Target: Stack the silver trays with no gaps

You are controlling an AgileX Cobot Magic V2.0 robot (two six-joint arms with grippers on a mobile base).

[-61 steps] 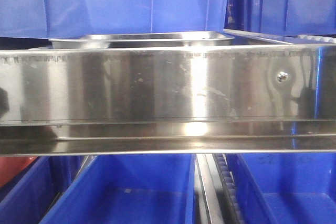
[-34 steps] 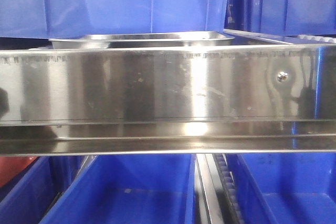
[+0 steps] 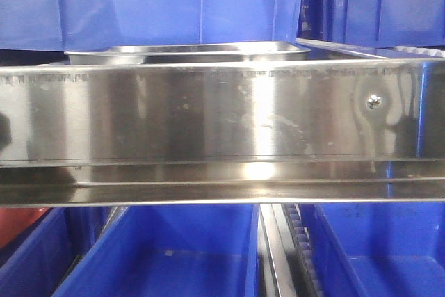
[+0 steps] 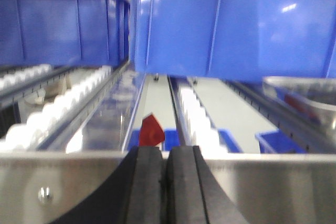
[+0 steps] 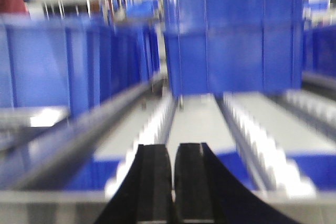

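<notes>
A silver tray [image 3: 188, 51] lies on the shelf behind the long steel rail, under a big blue bin; only its rim and shallow inside show in the front view. The left wrist view catches a tray's rounded corner [image 4: 300, 95] at the right edge, ahead and to the right of my left gripper [image 4: 165, 149]. That gripper is shut with nothing between its black fingers [image 4: 148, 182], low by the steel rail. My right gripper [image 5: 172, 146] is also shut and empty. A bright silver tray [image 5: 31, 117], blurred, lies to its far left.
The steel shelf rail [image 3: 222, 113] with a screw [image 3: 374, 101] spans the front view. Blue bins [image 3: 174, 1] stand above, and more blue bins [image 3: 174, 255] sit below. White roller tracks [image 4: 197, 116] run away from the left gripper. A red scrap [image 4: 152, 129] lies beyond its fingertips.
</notes>
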